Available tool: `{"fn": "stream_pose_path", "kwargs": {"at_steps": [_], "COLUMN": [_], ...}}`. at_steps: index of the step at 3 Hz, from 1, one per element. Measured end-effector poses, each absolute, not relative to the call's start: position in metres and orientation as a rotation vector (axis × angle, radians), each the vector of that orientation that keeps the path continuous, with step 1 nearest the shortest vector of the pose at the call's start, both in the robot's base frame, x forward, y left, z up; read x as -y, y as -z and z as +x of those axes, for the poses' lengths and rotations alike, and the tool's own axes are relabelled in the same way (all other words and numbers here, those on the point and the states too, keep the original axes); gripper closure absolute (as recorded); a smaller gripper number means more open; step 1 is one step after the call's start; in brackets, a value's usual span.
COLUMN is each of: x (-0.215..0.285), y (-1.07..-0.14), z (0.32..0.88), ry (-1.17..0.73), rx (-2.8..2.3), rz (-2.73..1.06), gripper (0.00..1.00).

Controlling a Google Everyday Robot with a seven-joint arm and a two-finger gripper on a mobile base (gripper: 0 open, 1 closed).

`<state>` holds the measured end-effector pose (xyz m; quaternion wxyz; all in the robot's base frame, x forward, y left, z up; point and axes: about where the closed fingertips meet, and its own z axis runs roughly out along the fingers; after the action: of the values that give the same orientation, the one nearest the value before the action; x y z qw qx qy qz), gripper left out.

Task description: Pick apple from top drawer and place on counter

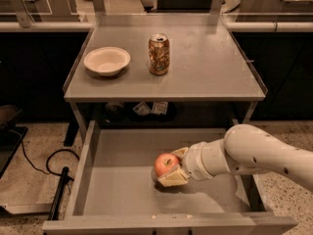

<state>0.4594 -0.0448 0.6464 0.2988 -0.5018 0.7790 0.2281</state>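
- While the top drawer (117, 185) stands pulled out below the counter (210, 67), the apple (165, 162) sits inside it, right of the middle and nearer the front panel than the back.
- The gripper (168, 168) is down inside the drawer, reaching in from the right. Its two pale fingers (172, 179) are closed against the apple, one behind it and one in front.
- The apple hangs just clear of the drawer's bottom.
- The white arm (259, 153) crosses over the drawer's right wall, its wrist pointing left.
- On the counter a gold soda can (159, 54) stands upright near the middle. A shallow cream bowl (106, 61) sits to its left, near but not touching.
- A black cable (49, 161) lies on the speckled ground left of the drawer.
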Motion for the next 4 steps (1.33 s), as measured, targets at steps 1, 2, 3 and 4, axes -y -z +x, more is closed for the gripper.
{"fn": "stream_pose_path", "kwargs": {"at_steps": [1, 2, 3, 4], "x": [0.051, 0.077, 0.117, 0.159], "y": [-0.703, -0.76, -0.807, -0.848], "z": [0.467, 0.478, 0.494, 0.518], "ry": [-0.51, -0.412, -0.324, -0.239], "rx": [-2.138, -2.209, -2.255, -2.278], "rz": [-1.251, -1.137, -1.006, -0.891], "gripper": [1.0, 1.0, 1.0, 1.0]}}
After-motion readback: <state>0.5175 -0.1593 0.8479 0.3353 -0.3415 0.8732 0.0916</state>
